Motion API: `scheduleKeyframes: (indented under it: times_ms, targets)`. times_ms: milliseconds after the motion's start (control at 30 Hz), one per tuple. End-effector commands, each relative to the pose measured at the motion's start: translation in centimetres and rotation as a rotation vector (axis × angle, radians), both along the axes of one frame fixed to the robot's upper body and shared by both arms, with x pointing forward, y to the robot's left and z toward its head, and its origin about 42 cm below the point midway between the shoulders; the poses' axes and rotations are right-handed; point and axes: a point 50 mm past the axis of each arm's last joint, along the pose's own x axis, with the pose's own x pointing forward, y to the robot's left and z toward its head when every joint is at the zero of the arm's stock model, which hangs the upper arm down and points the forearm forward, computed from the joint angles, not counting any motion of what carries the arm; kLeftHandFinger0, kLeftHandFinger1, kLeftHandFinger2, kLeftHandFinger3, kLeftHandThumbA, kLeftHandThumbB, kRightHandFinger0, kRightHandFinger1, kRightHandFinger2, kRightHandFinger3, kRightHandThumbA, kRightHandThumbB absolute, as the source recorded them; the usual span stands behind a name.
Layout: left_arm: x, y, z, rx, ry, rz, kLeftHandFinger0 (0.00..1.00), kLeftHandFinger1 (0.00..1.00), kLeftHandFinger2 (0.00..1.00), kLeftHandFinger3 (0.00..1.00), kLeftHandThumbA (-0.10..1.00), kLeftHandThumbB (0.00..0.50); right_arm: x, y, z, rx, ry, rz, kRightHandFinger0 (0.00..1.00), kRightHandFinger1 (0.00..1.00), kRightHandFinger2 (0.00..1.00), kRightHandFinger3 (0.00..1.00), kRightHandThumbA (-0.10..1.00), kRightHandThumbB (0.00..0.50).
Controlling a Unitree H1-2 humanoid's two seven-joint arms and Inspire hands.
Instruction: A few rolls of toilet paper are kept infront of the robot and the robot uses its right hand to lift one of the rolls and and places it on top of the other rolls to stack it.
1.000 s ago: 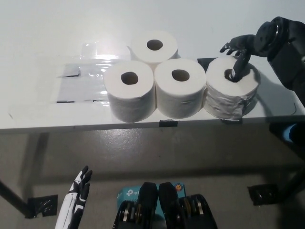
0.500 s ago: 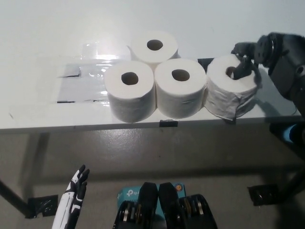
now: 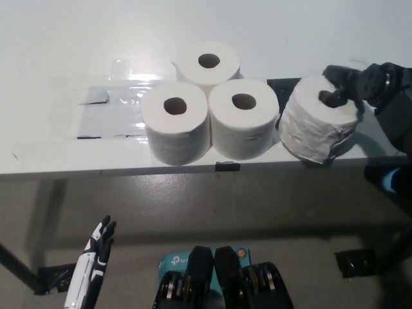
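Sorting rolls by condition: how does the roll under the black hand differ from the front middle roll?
The right roll is tilted, with a loose, wrinkled wrap; the middle roll stands upright and smooth. The right hand grips the right roll at its core hole; nothing holds the middle roll. Both are white and on the table.

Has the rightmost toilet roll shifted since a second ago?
Yes. The rightmost roll, held by the right hand, has tilted and opened a gap from the middle roll.

right hand [image 3: 353, 87] thumb [image 3: 333, 98] hidden inside wrapped roll [image 3: 315, 125] core; left hand [image 3: 90, 267] cut off by bottom edge.
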Motion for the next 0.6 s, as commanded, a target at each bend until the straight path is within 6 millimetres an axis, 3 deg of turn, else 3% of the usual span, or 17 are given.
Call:
scheduleKeyframes:
  times_ms: [0, 33, 67, 100, 133, 167, 233, 300, 367, 467, 567]
  targets:
    - [0.4, 0.7, 1.2, 0.005, -0.071, 0.008, 1.0, 1.0, 1.0, 1.0, 1.0, 0.252, -0.7, -2.8, -1.4, 0.244, 0.005, -0.128, 0.0, 0.04, 0.46, 0.22, 0.73, 0.081]
    - [0.4, 0.8, 1.2, 0.007, -0.071, 0.01, 1.0, 1.0, 1.0, 1.0, 1.0, 0.253, -0.9, -3.5, -1.8, 0.385, 0.029, -0.192, 0.0, 0.0, 0.32, 0.22, 0.71, 0.073]
    - [0.4, 0.8, 1.2, 0.007, -0.071, 0.01, 1.0, 1.0, 1.0, 1.0, 1.0, 0.253, -1.0, -3.8, -1.9, 0.421, 0.036, -0.212, 0.0, 0.0, 0.27, 0.24, 0.73, 0.081]
    - [0.5, 0.8, 1.1, 0.008, -0.07, 0.013, 1.0, 1.0, 1.0, 1.0, 1.0, 0.254, -1.0, -4.0, -1.9, 0.455, 0.042, -0.232, 0.0, 0.0, 0.14, 0.17, 0.81, 0.087]
    - [0.5, 0.9, 1.1, 0.009, -0.07, 0.015, 1.0, 1.0, 1.0, 1.0, 1.0, 0.255, -1.2, -4.7, -2.0, 0.564, 0.053, -0.257, 0.0, 0.0, 0.17, 0.28, 0.76, 0.082]
    - [0.4, 1.0, 1.1, 0.01, -0.071, 0.015, 1.0, 1.0, 1.0, 1.0, 1.0, 0.253, -1.4, -5.2, -2.1, 0.635, 0.063, -0.27, 0.0, 0.0, 0.14, 0.28, 0.76, 0.082]
    - [0.4, 1.1, 1.0, 0.004, -0.07, 0.021, 1.0, 1.0, 1.0, 1.0, 1.0, 0.244, -1.7, -6.3, -2.3, 0.781, 0.07, -0.32, 0.0, 0.0, 0.09, 0.21, 0.87, 0.097]
    - [0.1, 1.2, 0.9, -0.004, -0.068, 0.02, 1.0, 1.0, 1.0, 1.0, 1.0, 0.22, -2.1, -7.2, -2.7, 0.958, 0.077, -0.374, 0.0, 0.0, 0.0, 0.07, 0.8, 0.134]
    - [-0.1, 1.3, 0.8, -0.004, -0.066, 0.026, 1.0, 1.0, 1.0, 1.0, 1.0, 0.211, -2.5, -8.1, -2.9, 1.134, 0.074, -0.382, 0.0, 0.0, 0.0, 0.0, 0.79, 0.119]
    - [-0.3, 1.6, 0.6, -0.005, -0.058, 0.033, 1.0, 1.0, 1.0, 1.0, 1.0, 0.215, -2.7, -8.5, -2.9, 1.283, 0.054, -0.358, 0.0, 0.0, 0.0, 0.0, 0.87, 0.103]
    - [-0.7, 1.7, 0.4, -0.001, -0.052, 0.038, 1.0, 1.0, 1.0, 1.0, 1.0, 0.203, -2.8, -8.7, -2.7, 1.476, 0.09, -0.36, 0.0, 0.0, 0.0, 0.0, 0.94, 0.139]
